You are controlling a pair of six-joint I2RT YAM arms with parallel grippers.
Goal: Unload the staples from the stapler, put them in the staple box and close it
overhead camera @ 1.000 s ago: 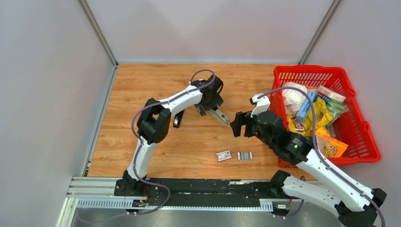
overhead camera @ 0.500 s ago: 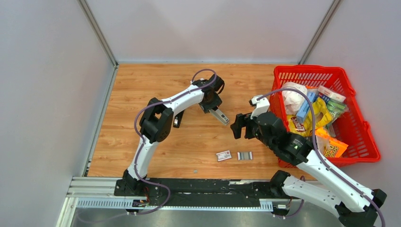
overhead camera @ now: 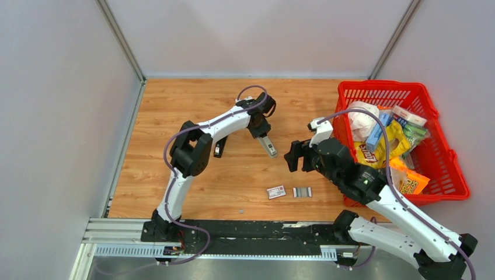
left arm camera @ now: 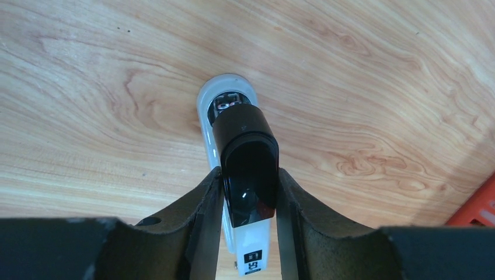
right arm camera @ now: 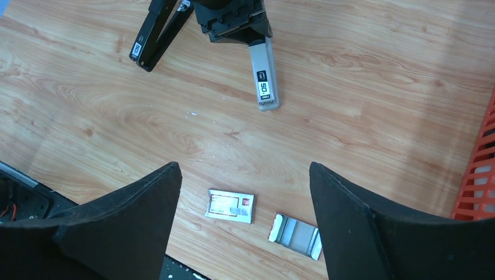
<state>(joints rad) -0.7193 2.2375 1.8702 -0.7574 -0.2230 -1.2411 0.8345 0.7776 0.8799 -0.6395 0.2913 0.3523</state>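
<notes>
The left gripper (left arm camera: 248, 174) has narrowed from a wide spread a second ago until its fingers (left arm camera: 204, 201) press on both sides of the stapler (overhead camera: 268, 146), clamping its black top and pale body while it lies on the wooden table (overhead camera: 175, 111). In the overhead view the stapler has also swung: its free end, which slanted off toward the red basket (overhead camera: 443, 169), now points more directly at the arm bases, and the left wrist has edged round with it. The right gripper (right arm camera: 244, 169) has barely shifted, hanging just beside the stapler on the basket side with its fingers spread wide and nothing between them. The staples (right arm camera: 295, 235) lie where they were, a short ribbed grey strip flat on the table, well apart from the stapler, toward the bases and slightly toward the basket. The small white-and-red box (right arm camera: 230, 206) lies just beside that strip, unmoved. A black hinged object (right arm camera: 159, 32) still rests on the stapler's other side.
</notes>
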